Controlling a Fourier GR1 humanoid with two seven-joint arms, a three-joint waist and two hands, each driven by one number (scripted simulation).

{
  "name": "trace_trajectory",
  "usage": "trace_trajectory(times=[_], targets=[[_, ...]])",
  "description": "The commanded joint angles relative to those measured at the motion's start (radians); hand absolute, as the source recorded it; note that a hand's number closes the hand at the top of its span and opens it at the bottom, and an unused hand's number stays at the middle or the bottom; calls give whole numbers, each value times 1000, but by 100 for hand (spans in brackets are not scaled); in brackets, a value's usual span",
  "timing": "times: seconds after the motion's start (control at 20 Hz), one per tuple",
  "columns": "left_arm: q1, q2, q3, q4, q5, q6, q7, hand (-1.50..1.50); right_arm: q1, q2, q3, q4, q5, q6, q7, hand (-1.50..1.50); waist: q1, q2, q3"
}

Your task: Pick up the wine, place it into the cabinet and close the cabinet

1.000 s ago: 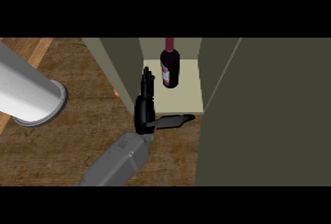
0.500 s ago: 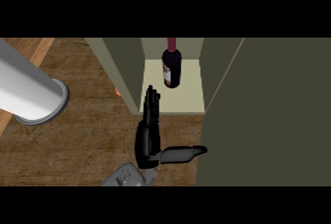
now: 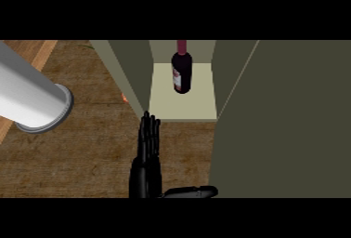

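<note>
— Your left hand (image 3: 148,153) shows at the lower middle of the head view, over the wooden counter (image 3: 82,153). What are its fingers doing?

— You see them straight and held together, pointing toward the cabinet (image 3: 182,104), with the thumb stuck out sideways to the right. They hold nothing; the fingertips lie just short of the shelf's pale front edge.

— And where does your wine (image 3: 181,72) sit?

— Upright on the pale shelf inside the open cabinet, well apart from the hand. A large grey cylinder (image 3: 31,97) crosses the view's left side.
</note>
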Motion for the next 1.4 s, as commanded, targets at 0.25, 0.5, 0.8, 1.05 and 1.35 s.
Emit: trace_trajectory(times=[0.25,0.5,0.8,1.05,1.35], targets=[[214,191,-94,-299,-56,-52,-6,-150,35,-3,-9,-39,-136,55,17,-150,5,1,0],[282,288,-95,-391,-67,-82,12,-150,68,-33,5,-72,-155,115,53,150,1,1,0],[328,401,29,-447,3,-221,1,-150,42,-28,36,-73,-143,128,62,150,0,2,0],[417,475,101,-505,63,-281,-39,-150,147,17,161,-113,-215,110,160,150,3,-1,-1],[489,533,214,-585,111,-320,-50,-150,242,13,264,-175,-218,123,202,150,1,-1,0]])
